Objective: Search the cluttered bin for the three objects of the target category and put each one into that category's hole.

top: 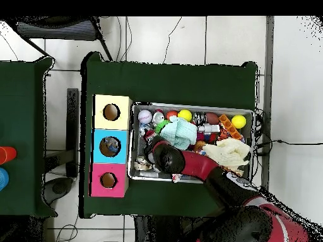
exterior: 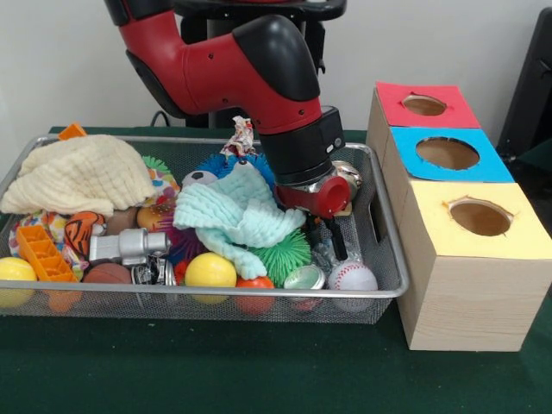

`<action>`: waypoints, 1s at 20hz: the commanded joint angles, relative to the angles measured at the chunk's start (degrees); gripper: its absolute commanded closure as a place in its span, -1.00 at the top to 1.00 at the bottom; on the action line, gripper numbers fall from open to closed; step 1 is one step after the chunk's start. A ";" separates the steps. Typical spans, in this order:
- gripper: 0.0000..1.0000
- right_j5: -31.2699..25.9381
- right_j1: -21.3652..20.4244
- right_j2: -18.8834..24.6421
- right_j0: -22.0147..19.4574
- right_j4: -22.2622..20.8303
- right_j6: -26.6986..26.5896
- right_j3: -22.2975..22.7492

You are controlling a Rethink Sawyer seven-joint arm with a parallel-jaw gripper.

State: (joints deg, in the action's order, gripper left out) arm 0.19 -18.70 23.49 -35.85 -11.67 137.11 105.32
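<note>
The silver wire-mesh bin point(exterior: 392, 289) is full of clutter and also shows in the overhead view point(top: 192, 106). My gripper point(exterior: 335, 241) is lowered into the bin's right end in the front view, among the clutter, and its wrist shows in the overhead view point(top: 153, 150). A see-through creased plastic piece point(exterior: 323, 256) lies right beside the gripper's tip; I cannot tell whether it is held. Other clear pieces are hidden. The red-topped box's hole point(exterior: 423, 105) is empty and farthest back in the row; it also shows in the overhead view point(top: 108, 180).
Blue-topped hole point(exterior: 447, 153) and yellow-topped hole point(exterior: 479, 217) sit beside the red one. In the bin are a mint cloth point(exterior: 241, 216), cream cloth point(exterior: 78, 177), baseball point(exterior: 352, 277), yellow ball point(exterior: 210, 270), green spiky ball point(exterior: 285, 254), shiny can point(exterior: 348, 177), orange block point(exterior: 43, 253).
</note>
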 commanded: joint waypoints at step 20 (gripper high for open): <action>-1.00 -15.35 -15.47 -10.12 10.84 10.88 7.66 2.27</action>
State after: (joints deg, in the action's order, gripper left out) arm -9.40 -31.46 16.21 -25.64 -4.61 137.11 106.82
